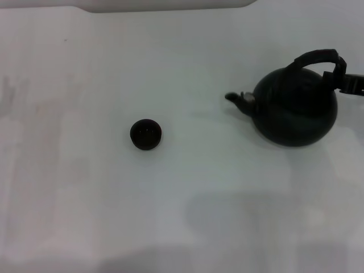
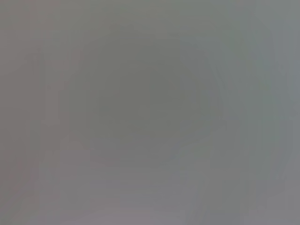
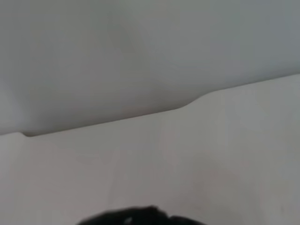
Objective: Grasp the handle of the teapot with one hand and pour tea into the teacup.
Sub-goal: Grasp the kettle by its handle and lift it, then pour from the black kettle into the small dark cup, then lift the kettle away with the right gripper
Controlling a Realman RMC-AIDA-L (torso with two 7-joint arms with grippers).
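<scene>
While the right claw (image 1: 339,77) sits at the ridged black arched handle (image 1: 316,56) of the round black teapot (image 1: 294,108), its closure unclear, the step is grasping; next comes carrying toward the tiny dark teacup (image 1: 145,133).

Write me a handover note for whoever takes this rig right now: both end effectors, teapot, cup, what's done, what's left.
Right end effector: at the right end of the handle, coming in from the table's right edge; whether it has closed on the handle is unclear.
Left end effector: not in view; its wrist view shows nothing usable.
Teapot: upright on the table, right side, spout pointing left toward the cup.
Cup: upright near the table's middle, well clear of the spout.
Done: right arm has reached the handle.
Left: lift, carry the pot over to the cup, tilt to pour.
</scene>
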